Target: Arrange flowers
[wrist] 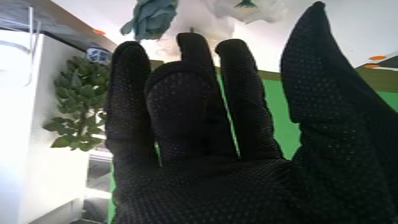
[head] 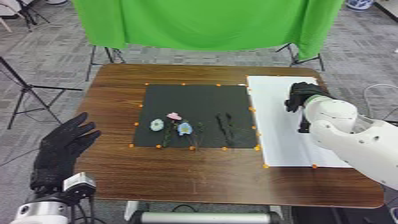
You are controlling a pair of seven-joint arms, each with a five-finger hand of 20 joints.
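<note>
The right hand (head: pixel 306 94) is being positioned over the far part of the white sheet (head: pixel 280 145), fingers mostly extended, thumb wide, holding nothing visible; this spread is presumably giving clearance around the blue-grey flower (wrist: pixel 153 19) and white blooms (wrist: pixel 256 11) beside it. A pale flower (head: pixel 157 125), pink flower (head: pixel 174 116) and blue flower (head: pixel 185 129) are lying on the dark mat's (head: pixel 191 95) left half, probably grouped for pickup. The left hand (head: pixel 59 147) is held open above the surface's (head: pixel 204 175) left edge, likely leaving the work area accessible.
</note>
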